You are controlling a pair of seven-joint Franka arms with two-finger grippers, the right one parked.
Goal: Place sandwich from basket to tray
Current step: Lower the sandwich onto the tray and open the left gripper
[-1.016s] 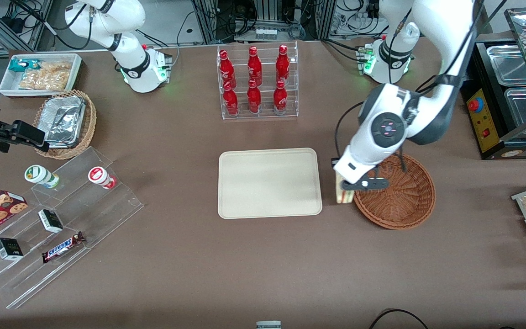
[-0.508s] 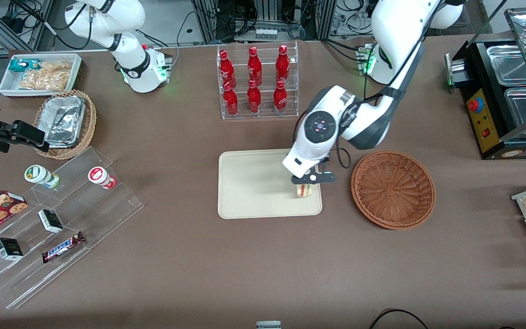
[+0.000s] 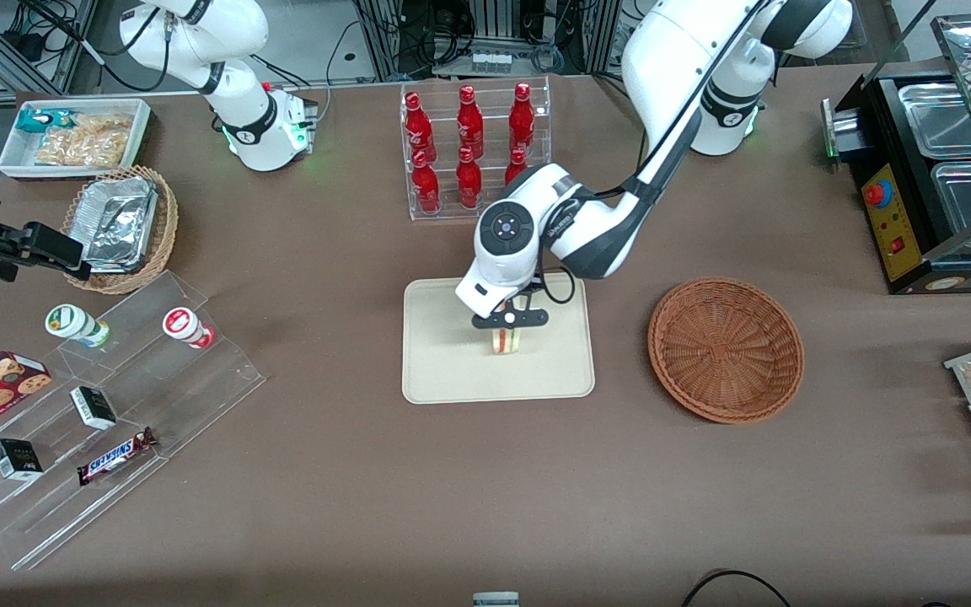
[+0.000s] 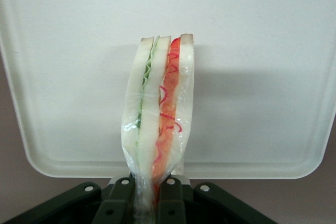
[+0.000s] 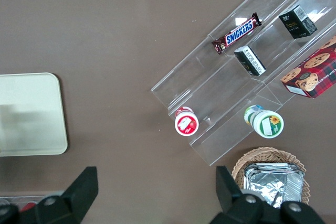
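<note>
the left arm's black two-finger gripper [image 3: 509, 321] hangs over the middle of the flat cream-beige rectangular tray [image 3: 443, 371], which lies at the centre of the brown worktop, and its fingers [image 4: 121, 195] are pinched narrow on one end of the small wedge sandwich of pale bread with red and green filling in clear wrap [image 4: 157, 124]. the sandwich hangs point-down from the grip above the tray surface; whether it touches cannot be told. the round reddish-brown woven wicker basket [image 3: 726, 350] sits empty just beside the tray, toward the working arm's end of the table.

the sandwich looks light and soft: the bread would squash under a hard squeeze, and the clear film seems slippery and crinkly. the hold across the flat bread faces near one end looks sensible, since it presses the layers together rather than prising them apart. lowered gently, it will likely tip onto a flat face once let go.
</note>
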